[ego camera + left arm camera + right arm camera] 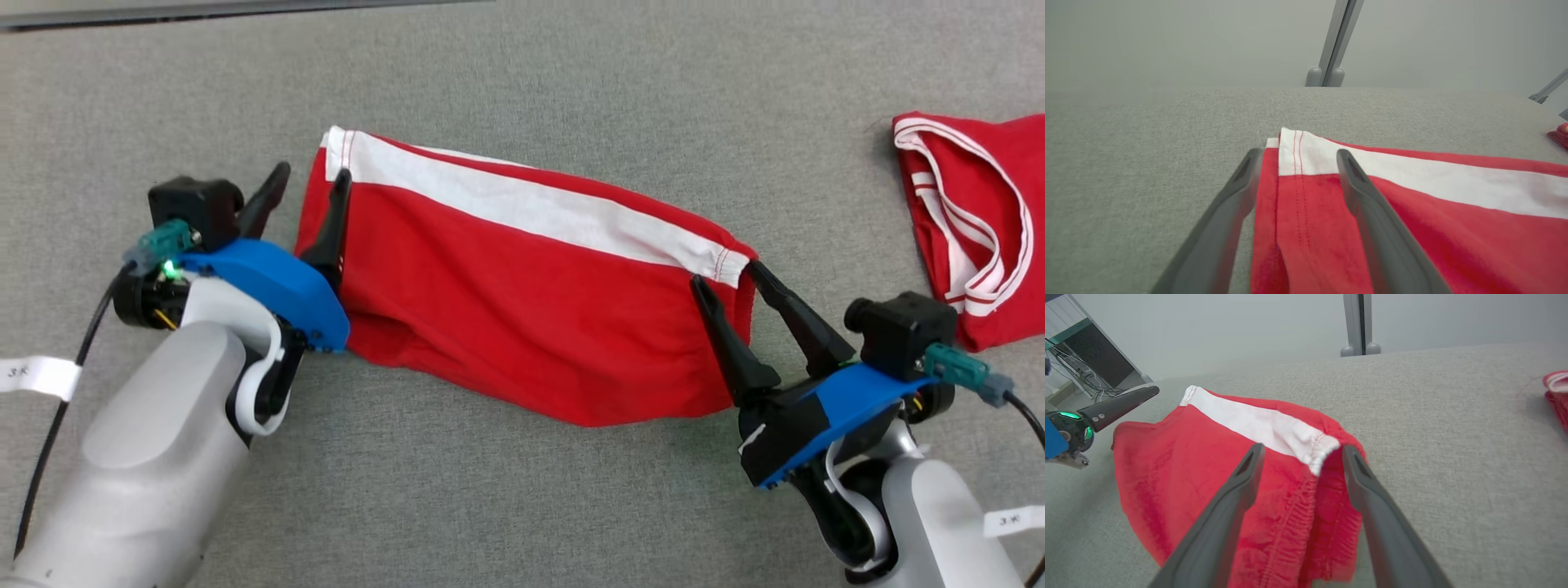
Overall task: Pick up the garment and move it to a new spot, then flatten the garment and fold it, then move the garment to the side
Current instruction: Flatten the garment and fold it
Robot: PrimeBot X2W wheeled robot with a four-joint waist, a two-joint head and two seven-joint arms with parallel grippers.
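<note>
1. You are looking at a grey woven tabletop (pixel 522 65), matte and felt-like. It runs past the edges of the head view, and a dark line crosses the top left corner.
2. The red cloth garment with a broad white stripe (pixel 522 302) lies across the middle of that tabletop. It is stretched from left to right, with the stripe along its far side and its near edge sagging in a curve.
3. Your left tool (pixel 312 171) stands open at the garment's left end. One finger is over bare tabletop just beside the hem and the other is over the red cloth, with nothing clamped.
4. Your right tool (pixel 727 275) is open too. Its fingers straddle the gathered right corner where the stripe ends, and they grip nothing.
5. A second red garment with white trim (pixel 971 229) lies folded near the right edge, well apart from the first.
6. Beyond the tabletop, the wrist views give you a plain pale grey wall (pixel 1167 36). A grey metal post (pixel 1336 41) rises at the far edge from two rounded feet.
7. At the far left of the right wrist view you see a dark panel (pixel 1094 359) with loose cables (pixel 1079 380) beside it, too blurred to tell more.
</note>
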